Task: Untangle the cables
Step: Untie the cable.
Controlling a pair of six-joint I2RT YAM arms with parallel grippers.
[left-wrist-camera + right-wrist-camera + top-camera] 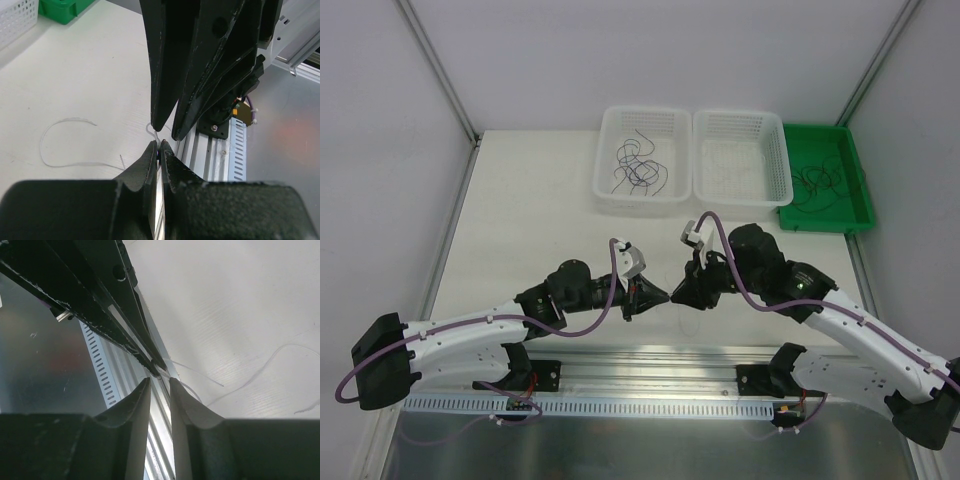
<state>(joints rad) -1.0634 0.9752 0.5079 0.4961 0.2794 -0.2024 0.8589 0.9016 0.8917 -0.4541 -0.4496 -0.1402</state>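
the two hands meet tip to tip over the near edge of the bench, about halfway along it. the left hand is pressed together and looks to be pinching the end of a hair-thin pale strand. the strand's free length curls in a loose loop in the air just beyond the tips. the right hand faces it with its jaws a little spread, a narrow gap showing between them. nothing seems clamped there, though the strand passes so close to the tips that i cannot be sure. dark cables lie in the white basket at the far edge, and others lie in the green tray at the far right corner.

the step looks like a handover or a pull-apart of this one strand. to do it well, the right hand should close on the strand just beside the left pinch, not on the left fingers. only then should the two draw apart, slowly, along the near edge. the wire is so fine it could slip out unnoticed, so watch that the loop moves before pulling further.
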